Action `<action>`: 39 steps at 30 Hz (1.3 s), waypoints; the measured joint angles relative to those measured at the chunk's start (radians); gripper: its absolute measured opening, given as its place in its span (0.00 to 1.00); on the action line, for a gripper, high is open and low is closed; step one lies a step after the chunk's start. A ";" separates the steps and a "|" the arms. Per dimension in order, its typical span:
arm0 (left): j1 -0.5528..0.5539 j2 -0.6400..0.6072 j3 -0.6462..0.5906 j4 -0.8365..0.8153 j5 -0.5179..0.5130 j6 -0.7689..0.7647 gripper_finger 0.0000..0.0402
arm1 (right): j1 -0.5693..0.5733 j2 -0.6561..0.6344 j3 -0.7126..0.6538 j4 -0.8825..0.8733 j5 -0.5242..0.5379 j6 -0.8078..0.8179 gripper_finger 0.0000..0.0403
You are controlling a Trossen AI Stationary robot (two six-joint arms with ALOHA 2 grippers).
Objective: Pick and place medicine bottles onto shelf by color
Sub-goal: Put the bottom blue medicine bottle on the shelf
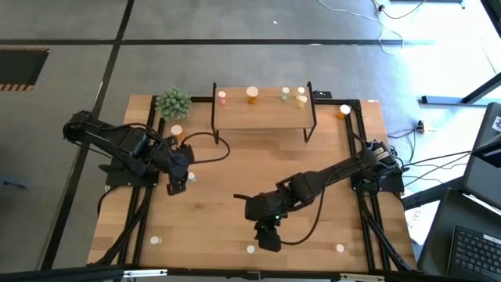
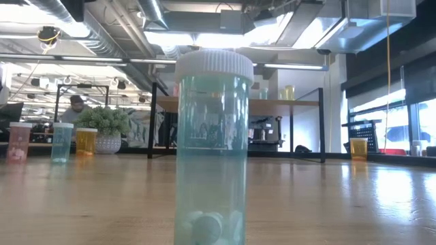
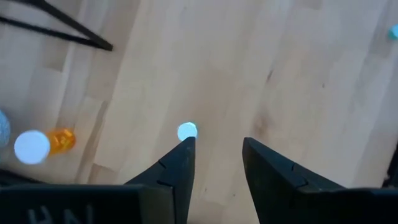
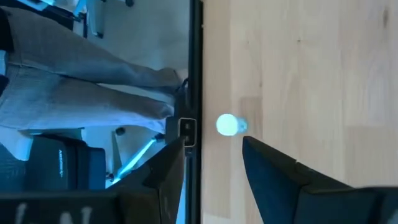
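**Sorting partly done, several bottles left on the table**

So far, the low light-wood shelf on its thin black frame [image 1: 262, 117] carries a handful of small pale-capped medicine bottles [image 1: 252, 95]: a pink one at its left, an orange one beside it, greenish ones towards its right. More remain on the big wooden tabletop [image 1: 227, 211]: one by the spiky green plant [image 1: 173, 103], one at the far right corner, and three or so along the near edge.

The left gripper [image 1: 177, 182] hovers over a small white-capped bottle [image 3: 187, 131], fingers parted and holding nothing. The right gripper [image 1: 268, 239] hangs near the table's front edge, fingers likewise apart and empty, a pale bottle [image 4: 229, 125] just ahead.
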 joint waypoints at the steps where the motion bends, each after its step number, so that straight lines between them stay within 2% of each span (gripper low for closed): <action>1: 0.000 0.000 0.000 0.000 0.008 0.012 0.32 | 0.000 0.000 0.000 0.002 0.000 0.000 0.41; 16: 0.000 0.000 0.000 0.000 0.033 0.021 0.32 | 0.003 0.000 0.000 0.002 0.001 -0.052 0.41; 28: 0.000 0.000 0.000 0.000 0.054 0.017 0.32 | 0.004 0.000 0.000 0.018 0.001 -0.052 0.30; 33: 0.000 0.000 0.000 0.000 0.055 0.016 0.32 | 0.004 0.000 0.000 0.036 0.001 -0.051 0.34; 39: 0.000 0.000 0.000 0.000 0.054 0.016 0.32 | 0.004 0.000 0.000 0.047 0.031 -0.052 0.42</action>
